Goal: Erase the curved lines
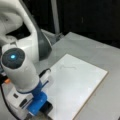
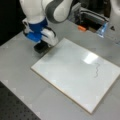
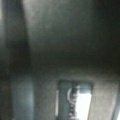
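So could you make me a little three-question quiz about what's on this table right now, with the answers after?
1. True or false: the curve lines are still visible on the white board.
2. Where is the gripper? A) over the curve lines B) at the board's edge, well away from them C) not in view
3. What sits under the gripper, at the board's edge?

Key: 1 true. 2 B. 3 a black block that looks like an eraser; the marks look untouched.

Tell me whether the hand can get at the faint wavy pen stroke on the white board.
Probably yes. The hand sits at the edge of the white rectangular board, apart from the thin grey wavy stroke; only bare board lies between them.
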Robot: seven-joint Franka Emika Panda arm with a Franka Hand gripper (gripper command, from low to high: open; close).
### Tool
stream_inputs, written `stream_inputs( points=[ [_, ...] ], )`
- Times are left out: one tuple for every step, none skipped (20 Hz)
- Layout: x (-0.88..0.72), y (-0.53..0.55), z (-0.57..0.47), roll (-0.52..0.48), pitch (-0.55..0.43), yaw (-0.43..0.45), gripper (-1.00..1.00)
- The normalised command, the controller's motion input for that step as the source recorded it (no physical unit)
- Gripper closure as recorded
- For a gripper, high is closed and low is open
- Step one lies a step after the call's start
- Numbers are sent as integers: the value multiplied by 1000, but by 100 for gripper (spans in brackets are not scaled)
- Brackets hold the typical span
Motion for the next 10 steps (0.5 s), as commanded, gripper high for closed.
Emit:
stream_inputs(
  points=[
    [-222,583,85,-96,-35,-392,100],
    [-244,629,71,-103,-40,-366,100],
    [-275,644,40,-118,-50,-344,100],
    [-322,725,49,-132,-60,-321,100],
    [-385,777,67,-160,-43,-294,100],
    [-447,759,89,-169,-25,-267,100],
    [-480,742,98,-172,-27,-226,100],
    [-513,727,125,-164,-6,-215,100],
    [-548,746,155,-154,13,-205,100],
    [-574,736,174,-178,5,-217,100]
  ],
)
